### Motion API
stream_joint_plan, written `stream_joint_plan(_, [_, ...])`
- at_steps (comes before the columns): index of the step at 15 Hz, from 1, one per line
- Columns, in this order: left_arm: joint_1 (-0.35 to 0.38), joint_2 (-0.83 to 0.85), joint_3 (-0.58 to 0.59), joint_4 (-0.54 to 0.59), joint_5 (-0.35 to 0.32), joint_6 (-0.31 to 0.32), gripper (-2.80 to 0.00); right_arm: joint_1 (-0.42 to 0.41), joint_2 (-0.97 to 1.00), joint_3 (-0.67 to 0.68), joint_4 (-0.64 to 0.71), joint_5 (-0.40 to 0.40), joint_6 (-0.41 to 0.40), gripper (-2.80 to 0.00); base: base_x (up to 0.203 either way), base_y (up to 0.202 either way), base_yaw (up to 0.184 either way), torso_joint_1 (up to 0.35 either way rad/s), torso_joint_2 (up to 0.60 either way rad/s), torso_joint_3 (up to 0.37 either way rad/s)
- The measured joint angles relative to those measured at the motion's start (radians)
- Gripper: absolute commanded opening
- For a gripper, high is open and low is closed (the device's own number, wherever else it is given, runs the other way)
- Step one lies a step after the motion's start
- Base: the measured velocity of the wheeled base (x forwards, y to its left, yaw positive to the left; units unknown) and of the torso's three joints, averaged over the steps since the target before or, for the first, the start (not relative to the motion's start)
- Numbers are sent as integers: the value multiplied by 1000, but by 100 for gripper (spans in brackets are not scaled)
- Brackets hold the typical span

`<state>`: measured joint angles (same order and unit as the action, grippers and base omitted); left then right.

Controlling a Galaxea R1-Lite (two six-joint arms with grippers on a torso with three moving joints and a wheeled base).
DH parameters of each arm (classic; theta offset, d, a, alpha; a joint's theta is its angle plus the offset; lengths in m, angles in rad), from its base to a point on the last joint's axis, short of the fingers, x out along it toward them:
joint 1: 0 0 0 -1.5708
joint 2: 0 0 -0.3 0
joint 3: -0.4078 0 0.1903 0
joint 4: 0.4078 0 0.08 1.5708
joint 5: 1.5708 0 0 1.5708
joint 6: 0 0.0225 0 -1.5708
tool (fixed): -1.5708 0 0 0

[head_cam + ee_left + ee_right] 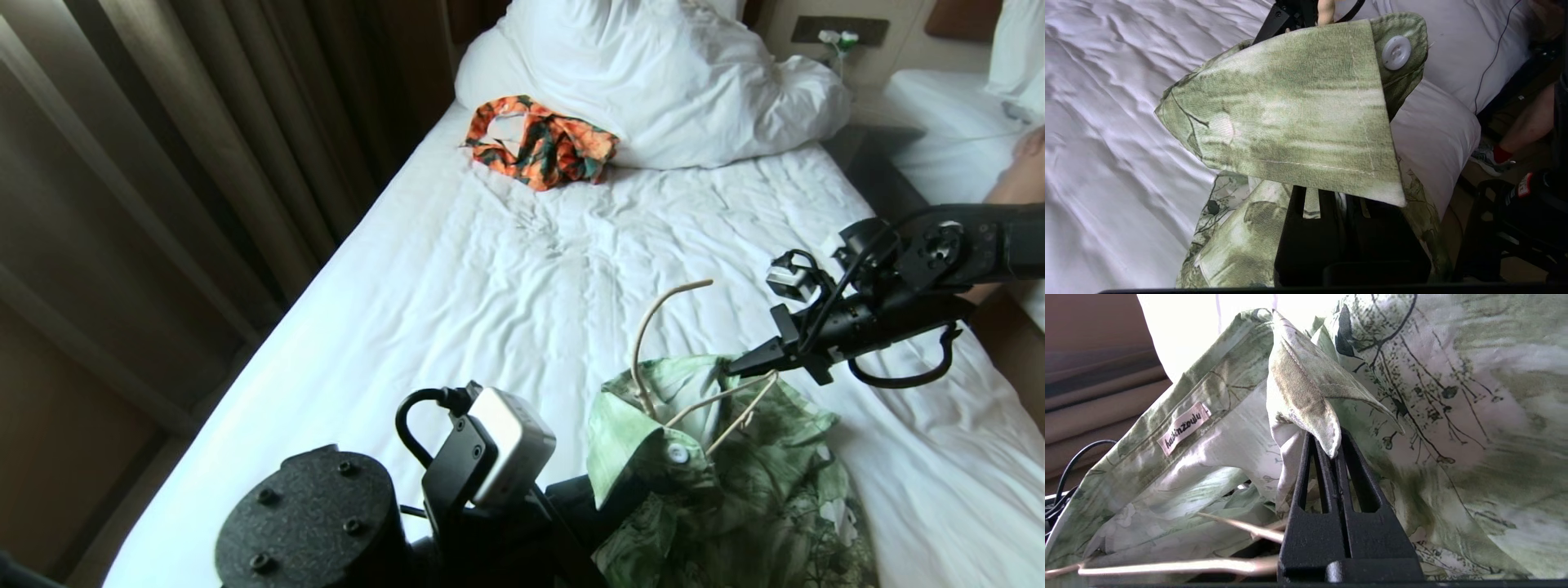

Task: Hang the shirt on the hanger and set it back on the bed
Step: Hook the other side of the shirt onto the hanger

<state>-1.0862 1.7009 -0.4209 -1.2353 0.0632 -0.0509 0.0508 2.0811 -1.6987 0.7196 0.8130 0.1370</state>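
Two pincers grip the shirt (727, 490) above the bed (506, 278): right pincer (1333, 447) pressed together on collar fabric, left pincer (1327, 196) closed on cloth below the collar, w/ the hanger (653, 343) poking through the neck, hook up.

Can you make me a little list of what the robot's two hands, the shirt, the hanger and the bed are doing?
left gripper: shut on the shirt, by its collar
right gripper: shut on the shirt's collar edge
hanger: partly inside the shirt's neck, hook sticking up
bed: white wrinkled sheet, shirt held above it
orange garment: lying by the pillow
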Motion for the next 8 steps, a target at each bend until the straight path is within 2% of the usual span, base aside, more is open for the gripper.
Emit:
stream_joint_plan(6, [0,-69,5,53,34,4,-280,-24,-46,26,2,1,4,-280,0,0,0,0,0,0])
stream_joint_plan(8, [1,-84,5,56,49,25,-280,-32,-72,37,4,3,5,-280,0,0,0,0,0,0])
